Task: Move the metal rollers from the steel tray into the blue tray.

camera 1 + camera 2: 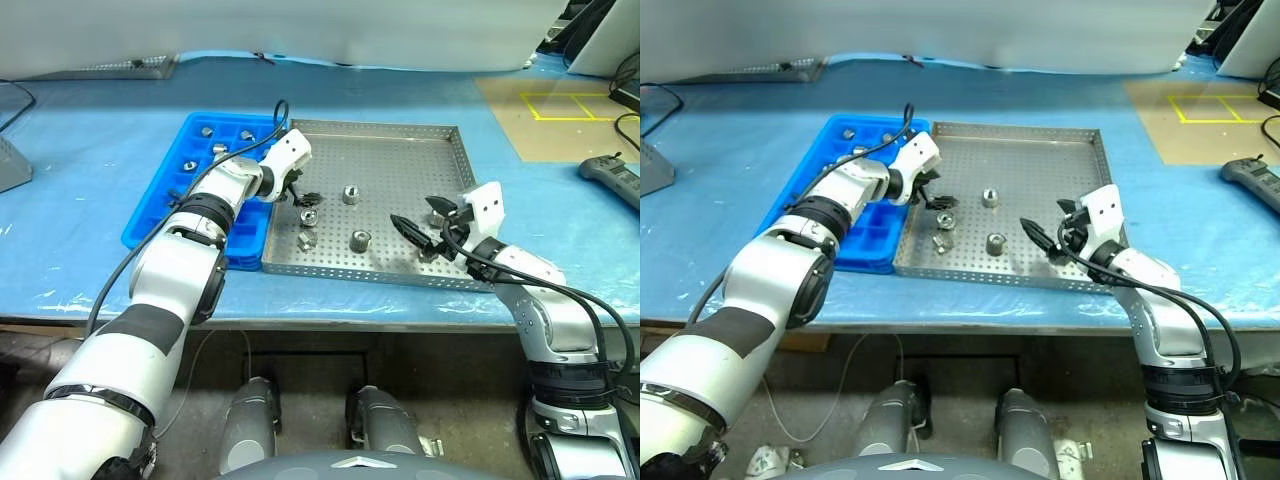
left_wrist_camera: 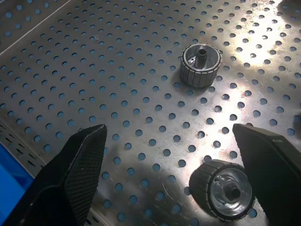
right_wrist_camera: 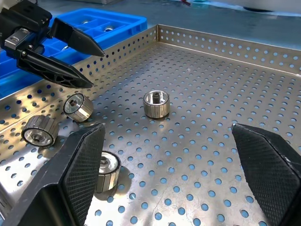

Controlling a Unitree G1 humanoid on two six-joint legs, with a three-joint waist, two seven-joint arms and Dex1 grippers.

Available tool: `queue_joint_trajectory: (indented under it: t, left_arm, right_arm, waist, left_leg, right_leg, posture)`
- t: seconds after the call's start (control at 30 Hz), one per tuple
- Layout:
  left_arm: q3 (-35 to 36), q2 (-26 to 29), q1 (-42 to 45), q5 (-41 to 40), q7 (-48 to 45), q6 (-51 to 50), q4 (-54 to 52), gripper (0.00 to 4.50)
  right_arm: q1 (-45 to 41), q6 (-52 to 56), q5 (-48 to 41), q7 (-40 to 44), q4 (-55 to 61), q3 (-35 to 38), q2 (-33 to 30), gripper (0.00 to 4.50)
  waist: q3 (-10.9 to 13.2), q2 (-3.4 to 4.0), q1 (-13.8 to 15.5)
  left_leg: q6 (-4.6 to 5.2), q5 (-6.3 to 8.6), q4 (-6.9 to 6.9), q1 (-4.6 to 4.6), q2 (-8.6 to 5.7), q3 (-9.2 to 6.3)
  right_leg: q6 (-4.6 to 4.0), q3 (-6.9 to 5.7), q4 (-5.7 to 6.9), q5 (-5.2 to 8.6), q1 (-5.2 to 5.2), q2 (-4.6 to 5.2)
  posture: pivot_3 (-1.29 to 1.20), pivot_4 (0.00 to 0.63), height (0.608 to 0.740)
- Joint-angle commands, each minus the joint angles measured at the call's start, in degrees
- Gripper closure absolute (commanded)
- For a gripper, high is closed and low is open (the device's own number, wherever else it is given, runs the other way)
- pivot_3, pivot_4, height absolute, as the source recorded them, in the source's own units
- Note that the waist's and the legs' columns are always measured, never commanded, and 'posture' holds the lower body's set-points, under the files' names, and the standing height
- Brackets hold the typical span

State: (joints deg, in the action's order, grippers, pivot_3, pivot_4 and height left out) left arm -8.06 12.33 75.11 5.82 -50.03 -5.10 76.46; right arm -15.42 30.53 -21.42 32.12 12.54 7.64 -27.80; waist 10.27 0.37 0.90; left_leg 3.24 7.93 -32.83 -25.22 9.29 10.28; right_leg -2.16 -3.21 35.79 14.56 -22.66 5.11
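The steel tray (image 1: 400, 160) lies mid-table with the blue tray (image 1: 160, 200) touching its left wall. Several metal rollers rest on the perforated floor: one (image 1: 350, 194) near the middle, one (image 1: 360, 240) nearer the front, two (image 1: 308, 214) (image 1: 307, 240) by the left wall. More rollers (image 1: 207, 130) sit in the blue tray's far compartments. My left gripper (image 1: 300, 195) hangs open just above the two left rollers; neither of them (image 2: 225, 188) is between its fingers yet. My right gripper (image 1: 422, 222) is open and empty over the tray's front right.
A grey handheld controller (image 1: 610, 175) lies at the far right, past a brown board with yellow tape (image 1: 560, 115). A grey object (image 1: 10, 160) sits at the left edge. The table's front edge runs just below the trays.
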Motion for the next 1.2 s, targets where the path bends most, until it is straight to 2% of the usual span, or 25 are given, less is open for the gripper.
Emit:
queue_joint_trajectory:
  t: [0.03, 0.13, 0.57, 0.7, 0.93, 1.03, 1.2]
  left_arm:
    - [2.0, -0.4, -0.1, -0.7, -1.4, -0.8, -0.4, 0.00]
    - [4.5, -0.9, -0.3, -2.4, -3.6, -2.8, -0.6, 0.00]
    - [0.3, 0.8, -3.7, 4.3, -3.4, -1.4, -0.8, 0.00]
    - [1.0, 0.6, -4.8, 4.3, -2.1, -0.8, -0.7, 0.91]
    - [1.1, 0.3, -5.8, 4.1, -4.3, -0.3, -1.0, 3.41]
    - [5.0, -0.5, -5.0, 0.4, -4.2, -2.5, -1.5, 4.48]
    - [7.7, 0.1, -3.7, -1.8, -4.6, -4.1, -2.2, 4.48]
  right_arm:
    - [-0.1, -1.1, 0.3, -0.2, 1.7, 0.3, -0.6, 0.03]
    - [0.2, -1.2, 0.7, -0.1, 1.5, 0.2, -0.7, 0.03]
    - [0.1, -2.2, 2.9, 0.3, -0.2, -1.0, -0.8, 0.03]
    - [-0.2, -2.4, 3.2, 0.2, -0.4, -1.4, -0.5, 0.00]
    - [-1.8, -3.4, 3.7, 0.6, -2.0, -1.3, -1.1, 0.00]
    - [-2.5, -3.9, 3.8, 0.7, -2.7, -1.2, -1.1, 0.00]
    - [-2.4, -4.9, 4.6, 0.5, -3.4, -2.5, -0.4, 0.00]
  waist:
    - [0.0, 0.00, 0.0]
    - [0.0, 0.00, 0.0]
    - [0.0, 0.00, -0.2]
    - [0.0, 0.00, -0.3]
    - [0.0, 0.00, -0.4]
    - [0.0, 0.00, -0.3]
    - [0.0, 0.00, -0.2]
  left_leg:
    - [0.01, 0.00, -0.01, 0.01, 0.00, 0.00]
    - [0.01, 0.01, -0.02, 0.01, 0.00, 0.00]
    - [0.01, 0.01, -0.01, 0.07, 0.01, -0.01]
    - [-0.01, 0.01, 0.02, 0.27, 0.04, -0.01]
    - [-0.05, 0.02, 0.07, 0.38, 0.04, -0.01]
    - [-0.04, 0.02, 0.10, 0.38, 0.04, -0.01]
    - [-0.01, 0.01, 0.11, 0.22, 0.03, -0.01]
  right_leg:
    - [0.00, 0.00, -0.01, 0.00, 0.02, 0.00]
    - [0.00, 0.00, 0.00, 0.00, 0.02, 0.00]
    - [-0.01, -0.01, -0.02, -0.01, 0.06, 0.00]
    - [-0.02, -0.01, -0.02, -0.01, 0.22, -0.02]
    - [-0.02, 0.00, -0.08, -0.01, 0.33, -0.02]
    - [-0.02, 0.00, -0.09, -0.01, 0.32, -0.02]
    - [-0.03, -0.01, -0.14, -0.01, 0.21, -0.02]
  posture:
    - [-0.31, 0.150, 0.740]
    - [-0.31, 0.150, 0.740]
    - [-0.30, 0.150, 0.740]
    - [-0.30, 0.150, 0.740]
    - [-0.30, 0.150, 0.740]
    - [-0.29, 0.150, 0.740]
    - [-0.29, 0.150, 0.740]
